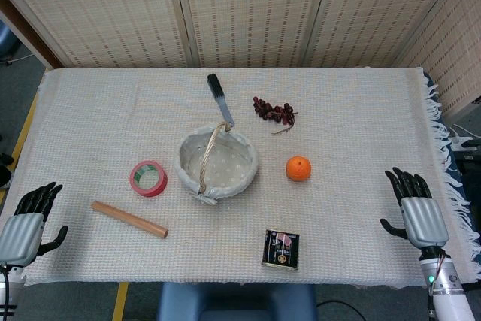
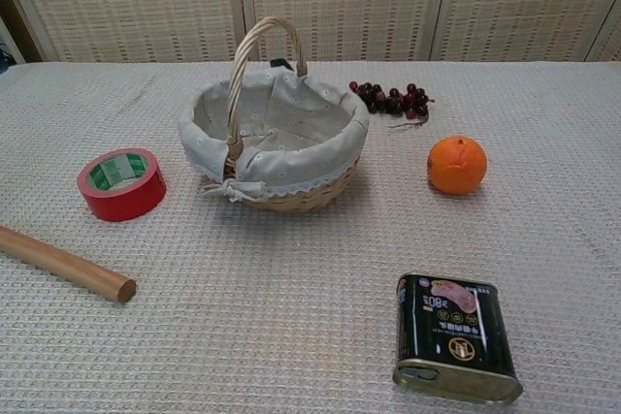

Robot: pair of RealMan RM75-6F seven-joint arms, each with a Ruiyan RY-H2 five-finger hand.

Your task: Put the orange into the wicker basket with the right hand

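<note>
The orange (image 1: 298, 168) (image 2: 457, 164) lies on the white tablecloth, right of the wicker basket (image 1: 216, 162) (image 2: 273, 133), a short gap between them. The basket has a pale cloth lining and an upright handle, and nothing shows inside it. My right hand (image 1: 415, 209) hovers open at the table's right front edge, fingers spread, well to the right of the orange. Over at the left front corner my left hand (image 1: 28, 222) is open too. Neither hand shows in the chest view.
A red tape roll (image 1: 149, 178) (image 2: 121, 183) and a wooden stick (image 1: 129, 219) (image 2: 64, 263) lie left of the basket. A dark tin (image 1: 280, 249) (image 2: 456, 336) sits at the front. Grapes (image 1: 273, 112) (image 2: 392, 99) and a scraper (image 1: 220, 99) lie behind. Wicker screens stand at the back.
</note>
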